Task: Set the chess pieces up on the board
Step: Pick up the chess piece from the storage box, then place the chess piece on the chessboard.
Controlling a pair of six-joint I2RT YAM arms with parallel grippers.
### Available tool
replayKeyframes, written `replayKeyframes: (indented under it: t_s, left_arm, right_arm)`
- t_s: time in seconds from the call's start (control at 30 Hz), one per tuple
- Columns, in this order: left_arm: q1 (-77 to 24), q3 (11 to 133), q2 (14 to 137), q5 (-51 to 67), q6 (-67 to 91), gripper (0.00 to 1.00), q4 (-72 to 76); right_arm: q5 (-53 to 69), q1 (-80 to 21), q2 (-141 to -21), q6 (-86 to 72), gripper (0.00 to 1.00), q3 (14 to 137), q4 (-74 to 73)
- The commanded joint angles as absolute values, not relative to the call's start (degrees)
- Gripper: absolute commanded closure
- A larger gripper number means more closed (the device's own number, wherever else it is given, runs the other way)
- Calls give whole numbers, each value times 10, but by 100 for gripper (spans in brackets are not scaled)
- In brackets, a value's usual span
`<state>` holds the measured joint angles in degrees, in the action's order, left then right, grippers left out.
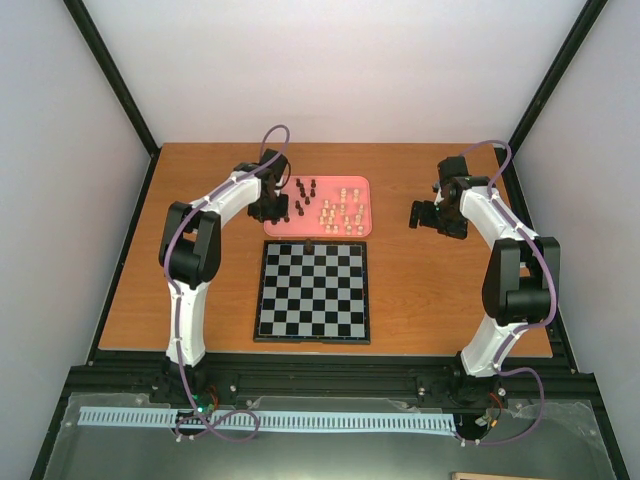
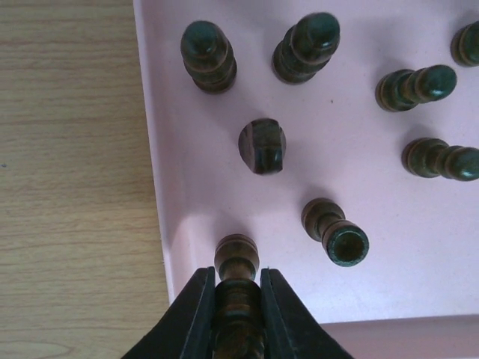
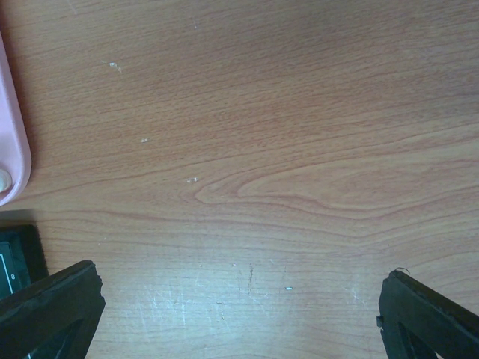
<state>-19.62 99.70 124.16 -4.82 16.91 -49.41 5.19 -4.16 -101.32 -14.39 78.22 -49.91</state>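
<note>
Left wrist view | step: we judge a pick from the smooth pink tray [image 2: 202, 194] | left gripper [image 2: 238, 314] closed snugly on a glossy, lathe-turned dark piece [image 2: 236, 262] at the tray's near-left corner | next: lift straight, clearing the other dark pieces [image 2: 208, 56], towards the chequered board [image 1: 312, 290] just nearer than the tray | right gripper [image 3: 239, 303], right of the tray: jaws wide, empty.

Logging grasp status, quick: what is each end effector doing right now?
Left end effector: closed on a dark chess piece.
Right end effector: open, holding nothing.
</note>
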Motion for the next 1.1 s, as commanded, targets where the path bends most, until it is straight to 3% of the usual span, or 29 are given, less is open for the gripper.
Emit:
replayKeyframes:
  t_s: [0.0,0.4,0.7,1.07]
  left_arm:
    - [-193,1026,1231,-55,170,99,-507]
    - [-233,1013,1080,30,185,99,-558]
    - [-293,1095,1146,150,160,98,-598]
    - [-334,1127,1221,112,116,98,-628]
  right_arm:
    - [49,-44,-1017,-143,0,791,-498]
    - [59,-44,-1019,-145,0,786,-491]
    - [60,-44,-1015,-145,0,787,-491]
    - [54,-44,-1000,-144,0,768,-491]
